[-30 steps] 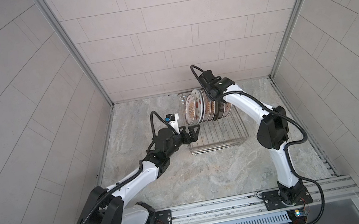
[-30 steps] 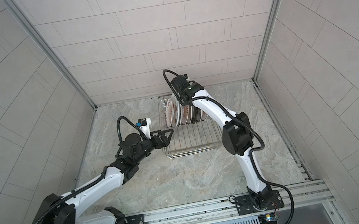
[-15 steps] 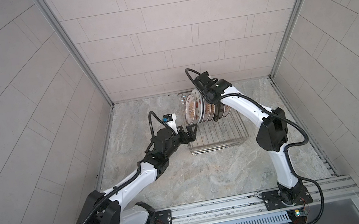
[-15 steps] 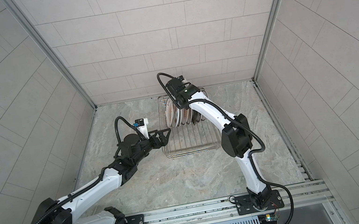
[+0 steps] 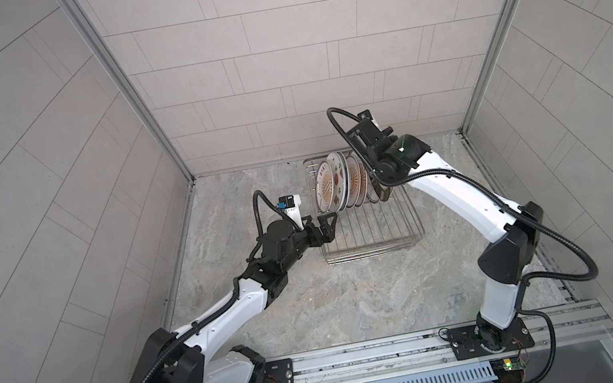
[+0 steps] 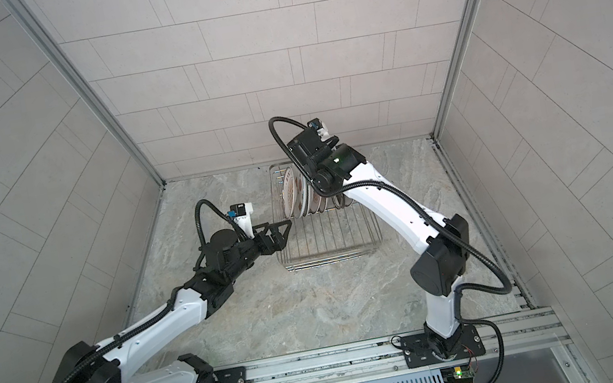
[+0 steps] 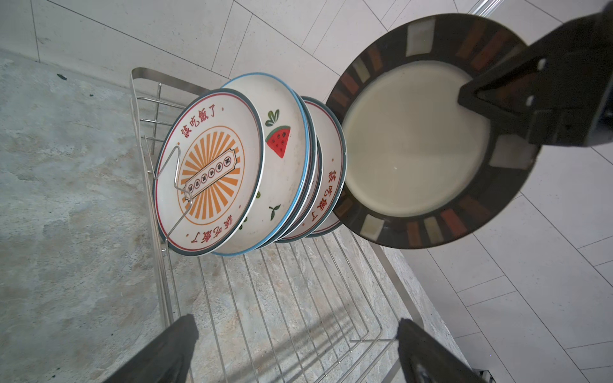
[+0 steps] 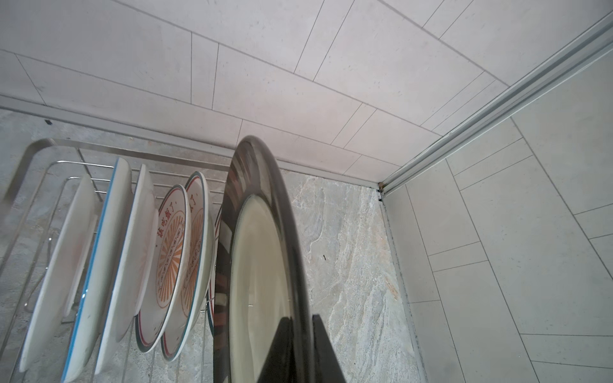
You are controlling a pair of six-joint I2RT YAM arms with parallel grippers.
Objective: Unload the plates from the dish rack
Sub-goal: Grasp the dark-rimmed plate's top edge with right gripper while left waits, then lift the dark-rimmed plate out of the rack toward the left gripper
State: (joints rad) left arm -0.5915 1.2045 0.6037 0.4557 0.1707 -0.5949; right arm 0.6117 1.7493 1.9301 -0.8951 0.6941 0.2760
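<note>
Found the left gripper (image 5: 326, 226) spread wide and empty, low over the near edge of the dish rack (image 5: 371, 234). Ahead of those jaws, saw the plates (image 7: 212, 172) upright in a row among the prongs (image 7: 172, 185), a sunburst one nearest. Further right, found the right gripper (image 8: 300, 328) pinching the rim of a dark mosaic-rimmed plate (image 7: 414, 146), upright, just beside the row's last plate.

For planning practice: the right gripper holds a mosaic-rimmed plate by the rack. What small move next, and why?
Probably lift it clear: the right gripper is shut on the mosaic-rimmed plate, whose lower edge looks close to the dish rack and a sunburst plate.
</note>
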